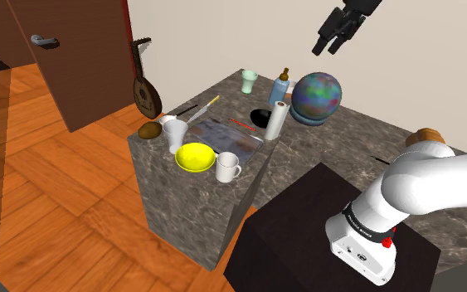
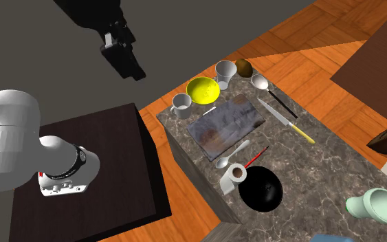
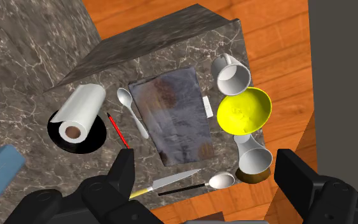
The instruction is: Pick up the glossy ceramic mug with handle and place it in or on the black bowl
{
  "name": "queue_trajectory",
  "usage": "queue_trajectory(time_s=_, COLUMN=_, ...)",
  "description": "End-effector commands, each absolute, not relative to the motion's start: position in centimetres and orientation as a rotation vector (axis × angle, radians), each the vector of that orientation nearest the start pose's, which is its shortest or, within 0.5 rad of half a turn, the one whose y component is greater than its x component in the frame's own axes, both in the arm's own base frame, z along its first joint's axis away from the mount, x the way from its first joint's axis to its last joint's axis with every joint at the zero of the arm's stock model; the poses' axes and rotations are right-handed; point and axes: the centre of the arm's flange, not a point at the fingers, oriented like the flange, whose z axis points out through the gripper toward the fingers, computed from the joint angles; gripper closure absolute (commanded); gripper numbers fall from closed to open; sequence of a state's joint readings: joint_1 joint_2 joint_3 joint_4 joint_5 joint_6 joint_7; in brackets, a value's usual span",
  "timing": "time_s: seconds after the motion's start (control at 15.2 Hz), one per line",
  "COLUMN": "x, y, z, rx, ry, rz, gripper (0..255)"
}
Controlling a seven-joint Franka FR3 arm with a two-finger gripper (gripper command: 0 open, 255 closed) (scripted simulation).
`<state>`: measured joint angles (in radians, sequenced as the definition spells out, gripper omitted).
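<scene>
The white glossy mug (image 1: 228, 168) stands upright near the counter's front edge, its handle pointing away from the yellow bowl (image 1: 195, 157) beside it. It also appears in the other views as the mug (image 2: 181, 104) and the mug (image 3: 230, 75). The black bowl (image 1: 261, 118) sits farther back, partly hidden by a paper towel roll (image 1: 277, 121). That roll (image 2: 234, 177) stands upright beside the black bowl (image 2: 260, 189). My gripper (image 1: 333, 40) hangs high above the counter, open and holding nothing. From the wrist view the gripper (image 3: 206, 184) looks down past the black bowl (image 3: 98, 139).
A second white cup (image 1: 174, 133), a grey tray (image 2: 226, 122), a spoon (image 2: 231, 155), a knife (image 2: 288, 120) and a brown lump (image 1: 148, 130) lie around the mug. A globe (image 1: 317, 98), a blue bottle (image 1: 282, 87) and a green cup (image 1: 249, 80) stand behind.
</scene>
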<state>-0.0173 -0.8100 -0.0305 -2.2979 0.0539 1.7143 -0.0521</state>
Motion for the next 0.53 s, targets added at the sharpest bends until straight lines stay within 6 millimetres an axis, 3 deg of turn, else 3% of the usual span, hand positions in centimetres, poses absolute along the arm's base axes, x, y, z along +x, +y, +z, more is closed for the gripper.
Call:
queue_trajectory(time_s=0.0, x=31.3, y=-1.4, z=64.0, rx=-3.056, ry=-0.015, rz=-0.352, gripper=0)
queue_trajectory(time_s=0.46, x=34.6, y=3.4, z=56.5, rx=-3.087, ry=0.014, rz=-0.303, gripper=0)
